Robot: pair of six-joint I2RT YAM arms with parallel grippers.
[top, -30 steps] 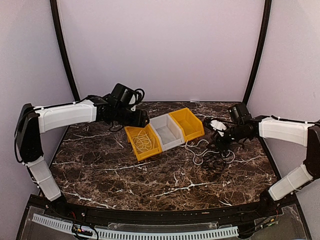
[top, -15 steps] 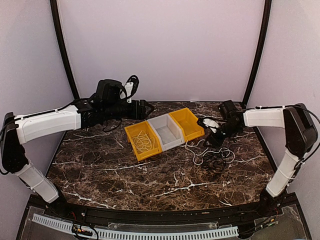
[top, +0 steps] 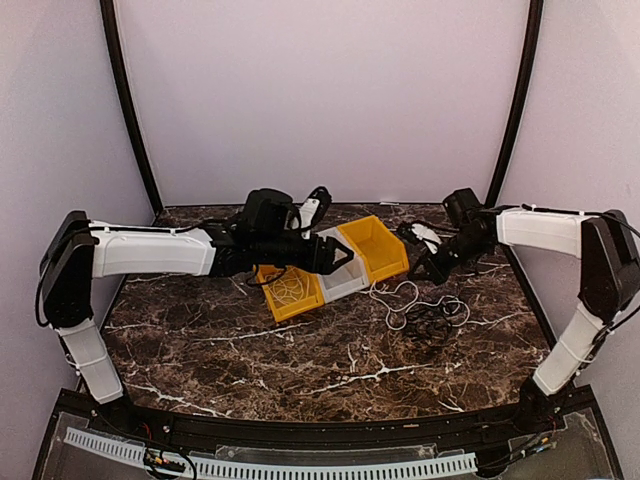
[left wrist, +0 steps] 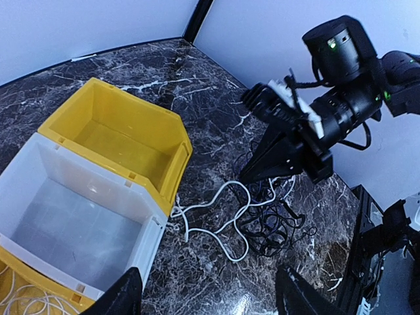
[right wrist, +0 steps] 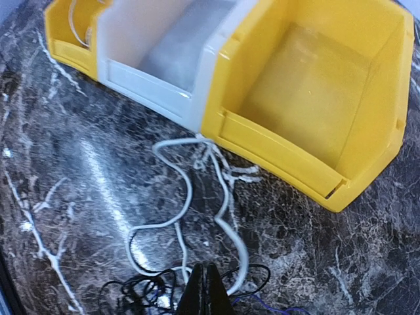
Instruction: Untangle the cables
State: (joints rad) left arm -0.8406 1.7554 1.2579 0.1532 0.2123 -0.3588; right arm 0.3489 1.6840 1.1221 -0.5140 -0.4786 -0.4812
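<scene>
Bins [top: 375, 245] sit just beside tangled cables [top: 420, 310] on table [top: 300, 360].

A dark brown marble-patterned surface [top: 300, 370] with white veins carries three open-topped bins set side by side in a slanting row, their walls touching. The nearest is a yellow bin [top: 300, 308], the middle one a white bin [left wrist: 65, 230] with a bare bottom, and the farthest a second yellow bin [top: 375, 245], also bare inside. A pale lilac back wall [top: 320, 100] rises behind, flanked by two black curved posts [top: 125, 100]. A white slotted strip [top: 300, 468] runs along the near edge.
</scene>
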